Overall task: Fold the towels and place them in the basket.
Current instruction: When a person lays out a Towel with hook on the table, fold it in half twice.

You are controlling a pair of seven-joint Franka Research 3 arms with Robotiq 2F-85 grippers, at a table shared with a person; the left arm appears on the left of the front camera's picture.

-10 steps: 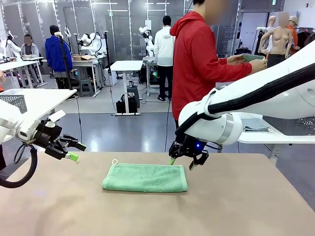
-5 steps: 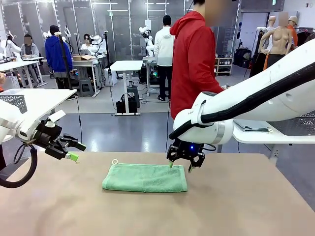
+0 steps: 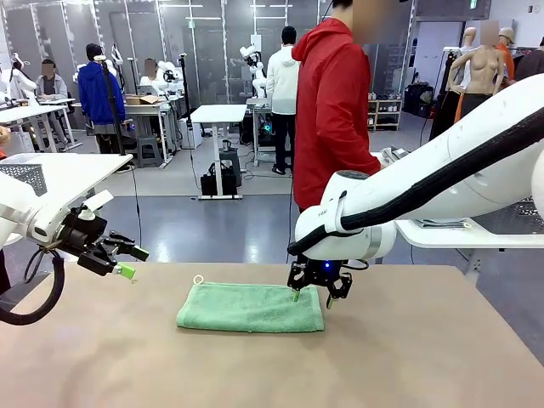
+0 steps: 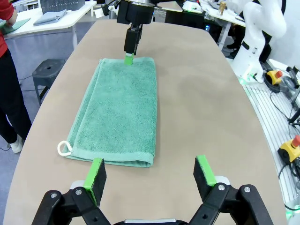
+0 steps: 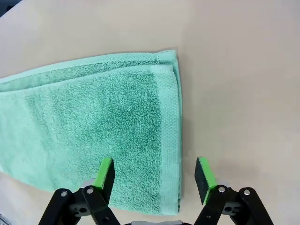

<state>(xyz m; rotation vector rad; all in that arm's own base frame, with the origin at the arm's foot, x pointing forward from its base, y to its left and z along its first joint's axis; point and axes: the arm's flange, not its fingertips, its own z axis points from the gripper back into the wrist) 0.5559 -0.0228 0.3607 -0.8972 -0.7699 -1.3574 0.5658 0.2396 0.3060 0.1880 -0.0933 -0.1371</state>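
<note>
The mint green towel (image 3: 251,308) lies folded flat in the middle of the table (image 3: 408,348), its white loop (image 3: 198,279) at the far left corner. The right gripper (image 3: 312,299) hangs over its right end, jaws wide and empty, straddling the edge. The left gripper (image 3: 136,263) hovers off to the left, also wide and empty.

You have two white arms w/ smooth rounded links. On the right arm (image 3: 484,187) a thick black cable (image 3: 476,153) runs along; a blue light (image 3: 325,265) glows by the wrist. The left arm (image 3: 19,211) has a black cable loop (image 3: 58,276). The left gripper (image 3: 136,263) and right gripper (image 3: 311,299) are black w/ green pads (image 4: 97,174) and silver screws (image 4: 50,195). The person (image 3: 331,110) wears a red hooded jacket w/ long sleeves.
</note>
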